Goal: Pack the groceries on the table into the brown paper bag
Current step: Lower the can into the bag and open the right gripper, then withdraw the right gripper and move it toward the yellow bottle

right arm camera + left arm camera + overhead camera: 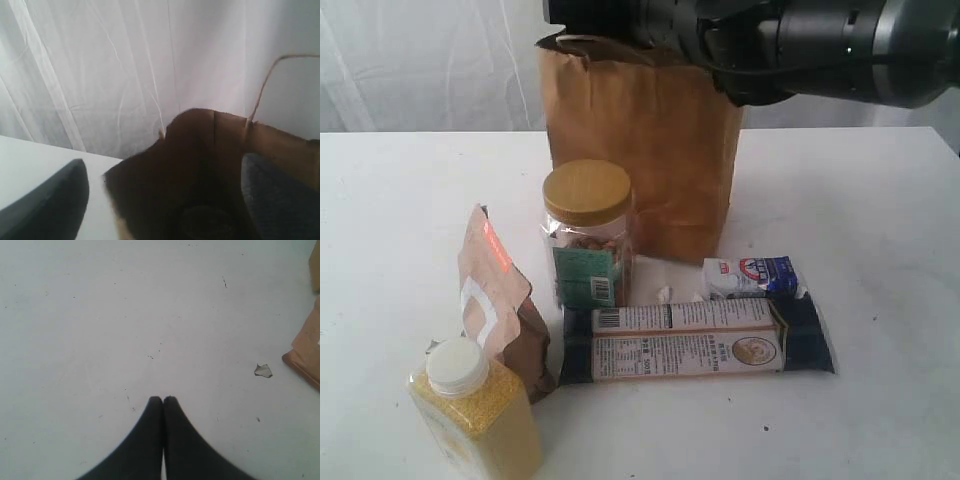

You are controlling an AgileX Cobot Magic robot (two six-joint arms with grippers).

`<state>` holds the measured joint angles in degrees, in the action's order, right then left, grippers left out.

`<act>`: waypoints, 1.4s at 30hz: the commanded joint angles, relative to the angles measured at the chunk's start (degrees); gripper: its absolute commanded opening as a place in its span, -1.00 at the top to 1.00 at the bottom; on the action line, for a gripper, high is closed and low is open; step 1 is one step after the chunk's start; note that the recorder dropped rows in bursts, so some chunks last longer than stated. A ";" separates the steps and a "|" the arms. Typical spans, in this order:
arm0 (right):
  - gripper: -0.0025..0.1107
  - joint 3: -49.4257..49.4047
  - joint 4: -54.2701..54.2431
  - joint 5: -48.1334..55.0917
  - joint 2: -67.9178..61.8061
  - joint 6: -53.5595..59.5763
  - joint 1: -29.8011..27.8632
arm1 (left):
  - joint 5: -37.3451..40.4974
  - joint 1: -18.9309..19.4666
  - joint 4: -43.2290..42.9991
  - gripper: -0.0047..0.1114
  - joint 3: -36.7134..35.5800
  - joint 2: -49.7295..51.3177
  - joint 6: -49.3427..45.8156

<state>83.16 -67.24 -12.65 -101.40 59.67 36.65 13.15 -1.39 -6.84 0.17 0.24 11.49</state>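
With our right gripper (162,167) open over the far bag (640,150) and the left gripper (163,400) closed above the table (100,315), we should rise straight up before fetching the near jar (587,240).

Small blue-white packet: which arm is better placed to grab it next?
Probably right. The right gripper hangs open over the brown paper bag, and the small blue-white packet lies near that bag's base. The left gripper is shut over the table.
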 commanded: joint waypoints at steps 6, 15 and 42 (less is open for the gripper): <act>-0.41 0.24 0.00 -2.73 1.22 0.55 -0.19 | -0.24 -0.03 0.37 0.92 -0.17 -0.24 0.20; -0.41 0.24 0.34 11.38 4.76 3.39 -0.19 | -0.24 -0.03 0.37 0.92 -0.17 -0.24 0.20; 0.96 -29.90 -5.01 -16.26 31.63 33.78 -0.19 | -0.24 -0.03 0.37 0.92 -0.17 -0.24 0.20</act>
<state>57.85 -68.04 -17.71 -71.95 86.60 36.65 13.15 -1.39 -6.84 0.17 0.24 11.49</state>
